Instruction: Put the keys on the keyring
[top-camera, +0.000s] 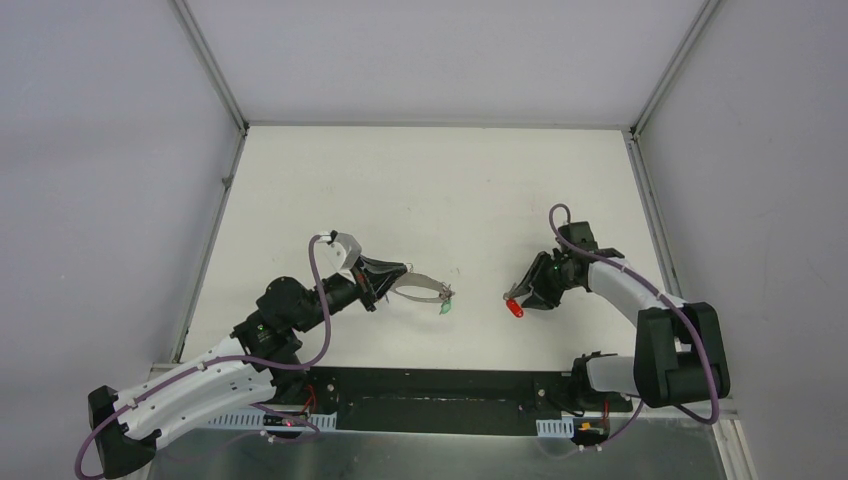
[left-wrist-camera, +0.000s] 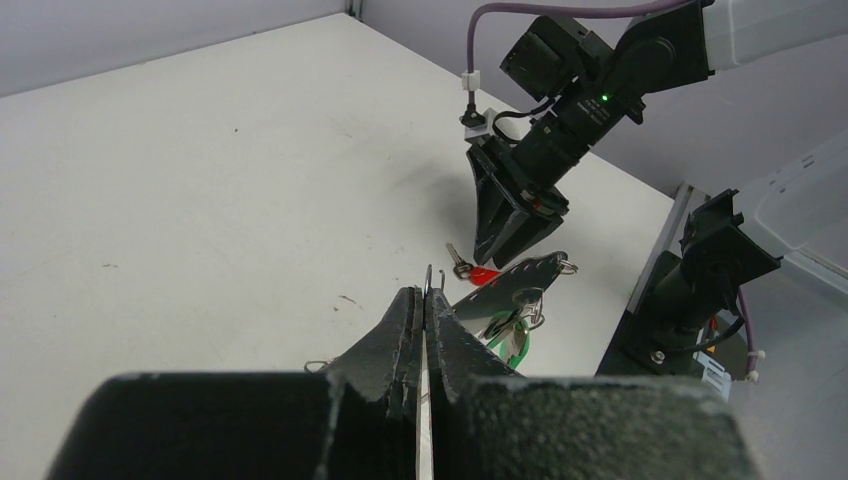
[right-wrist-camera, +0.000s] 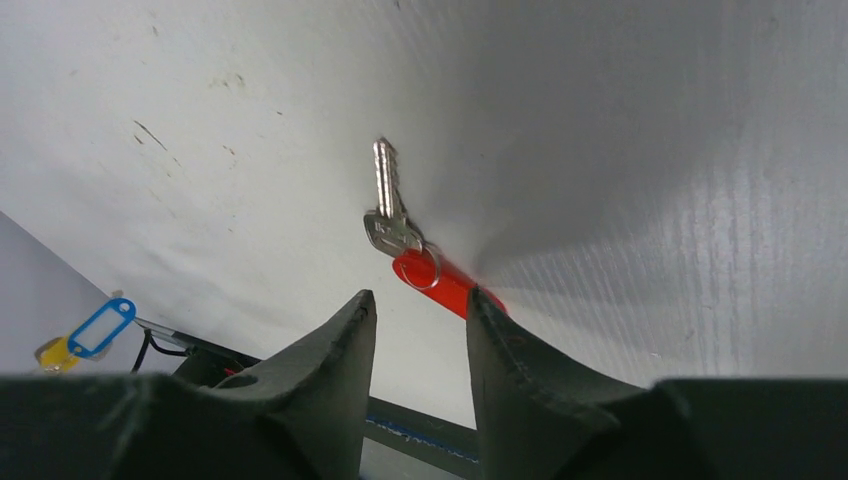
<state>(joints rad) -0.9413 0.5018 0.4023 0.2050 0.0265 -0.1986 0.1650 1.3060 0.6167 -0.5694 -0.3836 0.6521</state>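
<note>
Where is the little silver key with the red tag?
In the top view, the red-tagged silver key lies on the white table, right of centre, at the right claw's tips.

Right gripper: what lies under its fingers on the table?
A silver key lies flat on the table, ringed to a red tag. The tag's other end is hidden behind one finger, so contact cannot be judged.

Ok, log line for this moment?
left gripper: shut on keyring, green-tag key hanging | right gripper: open over red-tag key on table
</note>
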